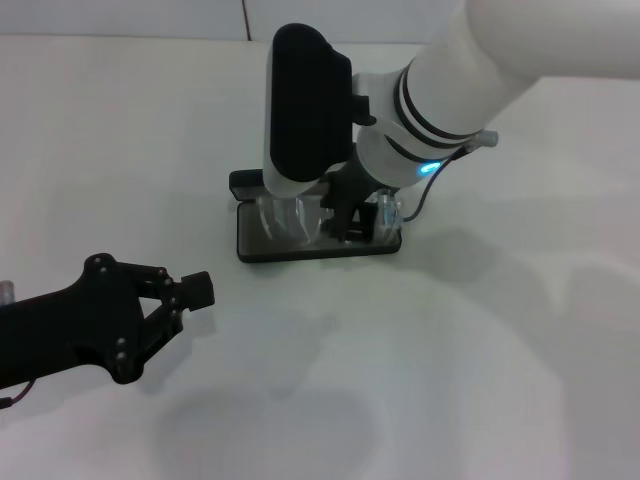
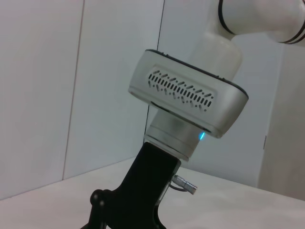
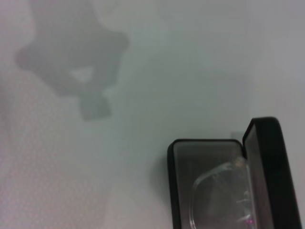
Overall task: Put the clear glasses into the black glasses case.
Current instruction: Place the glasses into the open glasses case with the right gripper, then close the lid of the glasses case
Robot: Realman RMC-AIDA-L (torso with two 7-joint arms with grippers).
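Nearest the robot, the left gripper (image 1: 185, 300) is held nearly sideways, well above the white table (image 1: 450, 360), its black fingers drawn together at the tips with nothing between them. Bare tabletop lies all around it, and only a narrow gap of open surface separates it from the case farther out. Beyond, the black glasses case (image 1: 318, 240) lies open on the table, its lid (image 3: 269, 167) standing up along the far long edge. The clear glasses (image 3: 221, 195) are seen against the grey lining, a transparent lens and rim showing within the dark rim. The right gripper (image 1: 345, 215) reaches down into the case over the glasses; whether its jaws are spread or pinching cannot be told. Open table continues past the case to the far wall (image 1: 130, 15).
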